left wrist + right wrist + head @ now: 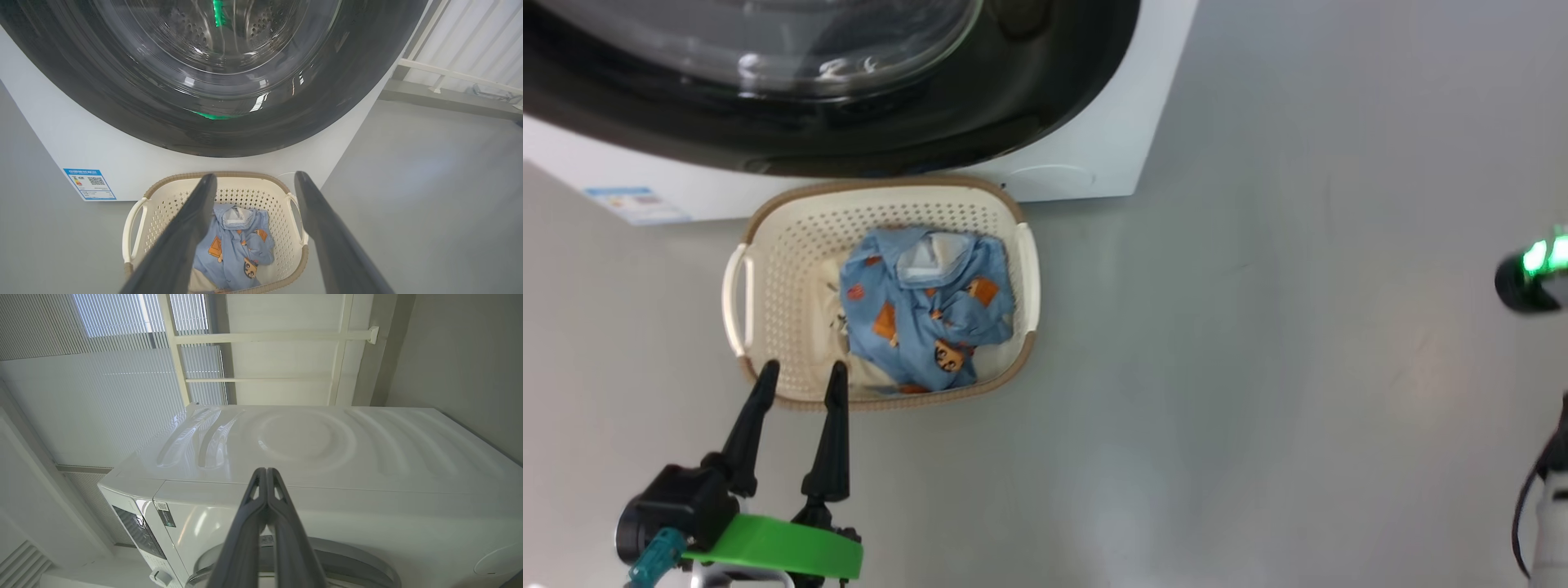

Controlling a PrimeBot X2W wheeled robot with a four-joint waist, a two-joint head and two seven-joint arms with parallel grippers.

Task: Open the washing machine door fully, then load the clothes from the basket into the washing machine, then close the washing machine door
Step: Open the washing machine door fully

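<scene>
The washing machine [1152,114] fills the top of the head view, its glossy black door [1045,106] lying flat against the white front. Through the door's glass [220,36] I see the steel drum. On the floor just in front stands the cream basket [784,269], holding light-blue printed clothes [931,310] and a cream garment [836,314] at their left. My left gripper [802,376] hovers open at the basket's near rim, empty; its fingers [192,228] frame the basket [163,188] and clothes [233,245]. My right gripper [266,472] is shut, empty, raised facing the machine's side.
A blue label [637,204] marks the machine's lower left corner. Grey floor [1258,367] spreads wide to the right of the basket. Part of my right arm, with a green light [1535,273], shows at the right edge. A white railing and wall [457,73] stand behind the machine.
</scene>
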